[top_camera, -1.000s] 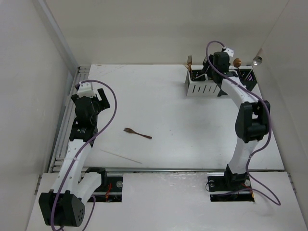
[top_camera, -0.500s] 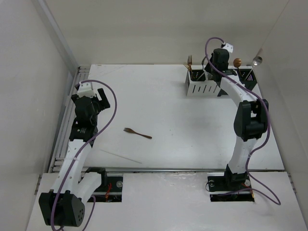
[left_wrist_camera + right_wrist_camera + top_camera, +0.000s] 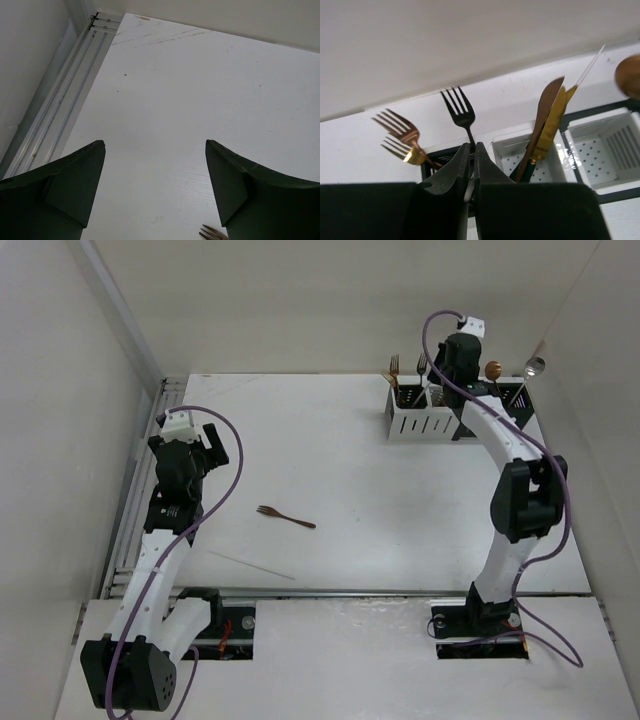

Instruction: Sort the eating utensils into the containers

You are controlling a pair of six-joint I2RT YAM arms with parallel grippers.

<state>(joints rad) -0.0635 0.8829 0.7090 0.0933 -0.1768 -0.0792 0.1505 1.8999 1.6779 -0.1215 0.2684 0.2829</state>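
Observation:
The containers (image 3: 420, 424) stand in a row at the table's back right, with forks, knives and spoons upright in them. My right gripper (image 3: 441, 373) hangs over the row. In the right wrist view it (image 3: 473, 146) is shut in front of a black fork (image 3: 459, 108), above a black box (image 3: 436, 157). Copper and gold forks (image 3: 400, 132) lean to its left; copper and gold knives (image 3: 548, 116) stand in a white box (image 3: 512, 152). A copper fork (image 3: 285, 517) lies alone mid-table. My left gripper (image 3: 205, 446) is open, the tines (image 3: 212, 233) just below it (image 3: 155, 145).
A thin pale stick (image 3: 250, 565) lies on the table near the left arm's base. A metal rail (image 3: 55, 115) runs along the table's left edge. White walls close in the left, back and right sides. A copper spoon (image 3: 493, 368) and a silver spoon (image 3: 534, 366) stick up at the row's right end.
My right gripper has closed and risen slightly; the black fork's head now shows above the boxes. The left arm and the copper fork on the table have not moved.

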